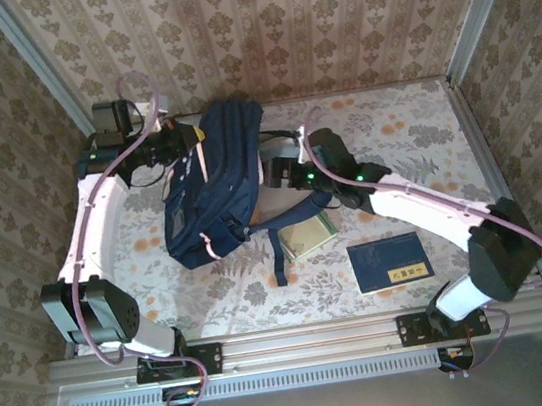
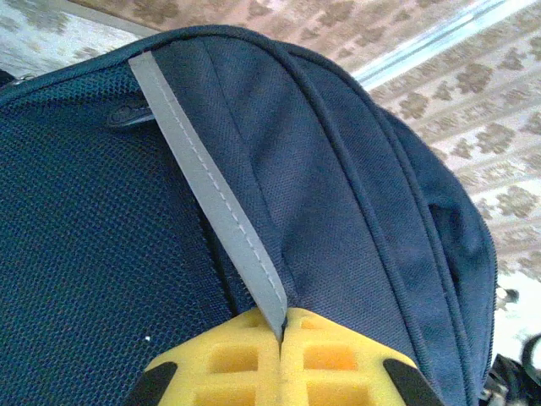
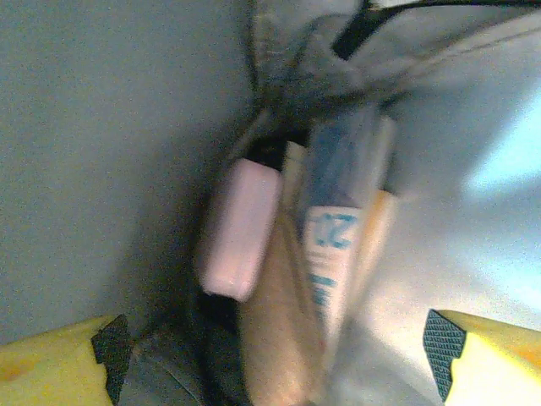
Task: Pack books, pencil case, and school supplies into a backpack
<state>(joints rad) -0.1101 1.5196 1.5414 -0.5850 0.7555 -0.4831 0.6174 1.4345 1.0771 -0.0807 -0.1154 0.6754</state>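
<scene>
The left claw (image 2: 283,337) is clenched on the backpack (image 2: 338,186): its two yellow fingers (image 2: 224,364) meet, and a pale grey trim stripe (image 2: 211,190) of the bag runs down into the seam between them. Navy cloth rises straight ahead of this claw, with mesh fabric to the left of the stripe and smooth seamed panels to the right. From above, the left claw (image 1: 180,141) sits at the far upper end of the backpack (image 1: 210,186), which lies on the flower-patterned bench (image 1: 413,133).

The right claw (image 3: 275,347) is released, its yellow fingers (image 3: 494,355) standing wide apart at the two lower corners of its wrist view with nothing pinched between them. It points into the bag's mouth, with grey lining (image 3: 110,152) on its left. Ahead of it and a little left of centre, the pale pink pencil case (image 3: 241,233) stands on end deep in the bag. Just to the right of the case is the white-and-blue pack (image 3: 331,254) printed "20", also on end. A flat tan-orange thing (image 3: 275,338) lies nearer the claw between them, too blurred to name.

From above, the right claw (image 1: 278,170) is at the backpack's right side. The green-and-white pad (image 1: 306,236) lies on the bench on the near side of this claw, outside the bag and just beside a dangling dark strap (image 1: 278,258). The navy book with a yellow label (image 1: 390,261) lies flat, nearer still and to the right, well apart from the bag.
</scene>
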